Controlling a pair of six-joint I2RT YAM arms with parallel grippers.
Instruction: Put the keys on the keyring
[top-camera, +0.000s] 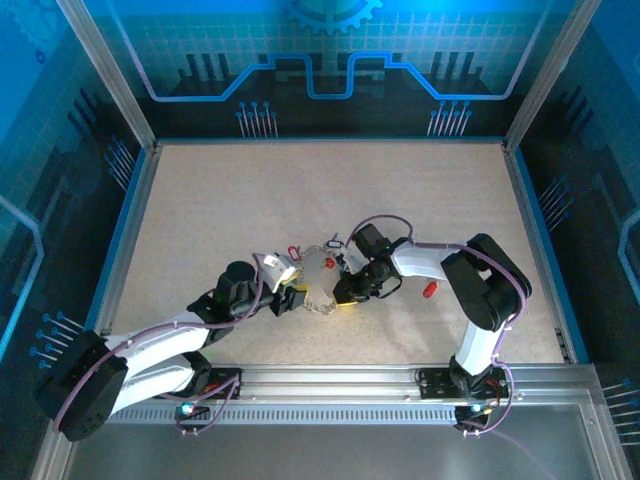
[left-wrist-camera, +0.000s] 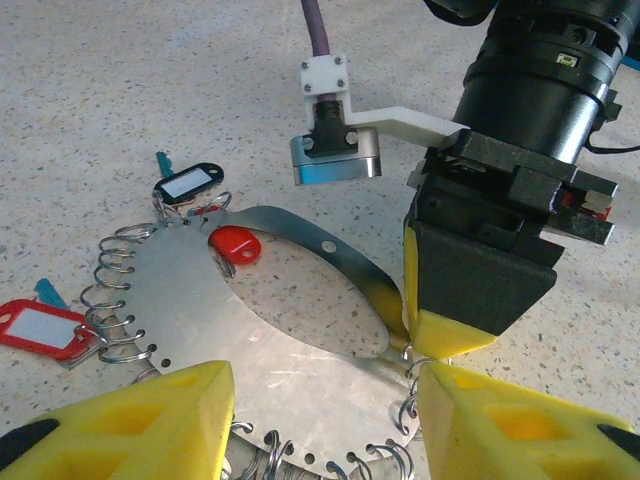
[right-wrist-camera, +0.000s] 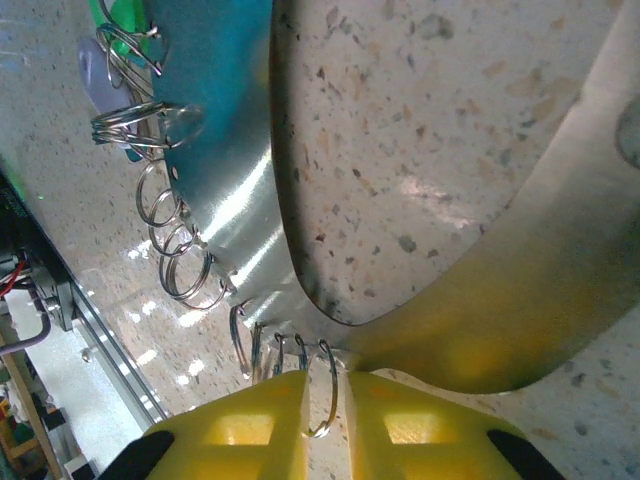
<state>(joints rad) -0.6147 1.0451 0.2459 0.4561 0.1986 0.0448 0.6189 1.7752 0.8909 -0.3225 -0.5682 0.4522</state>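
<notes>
Right claw is still part open around a small wire ring at the keyring edge; left claw straddles the keyring, gripping or not I cannot tell

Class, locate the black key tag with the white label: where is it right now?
The black tag lies upper left in the left wrist view, at the far edge of the metal plate, next to a red tag.

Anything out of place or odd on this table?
One red key tag lies alone on the table beside the right arm's elbow, apart from the metal plate and the other tags.
</notes>
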